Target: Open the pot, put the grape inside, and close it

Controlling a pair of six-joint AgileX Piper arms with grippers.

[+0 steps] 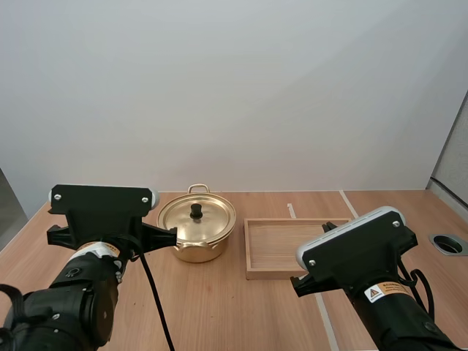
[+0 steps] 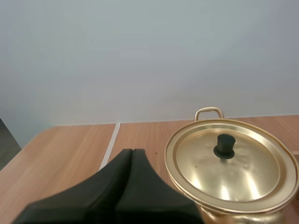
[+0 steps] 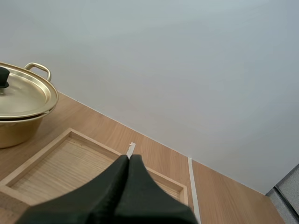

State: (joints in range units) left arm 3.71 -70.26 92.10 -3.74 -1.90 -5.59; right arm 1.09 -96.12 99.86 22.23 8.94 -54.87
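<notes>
A gold pot (image 1: 196, 232) stands at the middle of the table with its lid (image 1: 196, 218) on, a black knob (image 1: 196, 211) on top. My left gripper (image 2: 132, 153) is shut on nothing, its fingers lying together as one dark wedge just left of the pot (image 2: 243, 215) and short of it. The lid (image 2: 233, 170) and knob (image 2: 224, 145) are close by. My right gripper (image 3: 129, 158) is shut too, hovering over the near side of the wooden tray (image 3: 60, 168), with the pot (image 3: 16, 130) off the tray's left end.
The wooden tray (image 1: 254, 248) lies bare just right of the pot. White tape lines (image 1: 292, 210) cross the table. A round grey hole (image 1: 447, 243) sits near the right edge. My two arms (image 1: 95, 219) (image 1: 358, 252) hang over the near table.
</notes>
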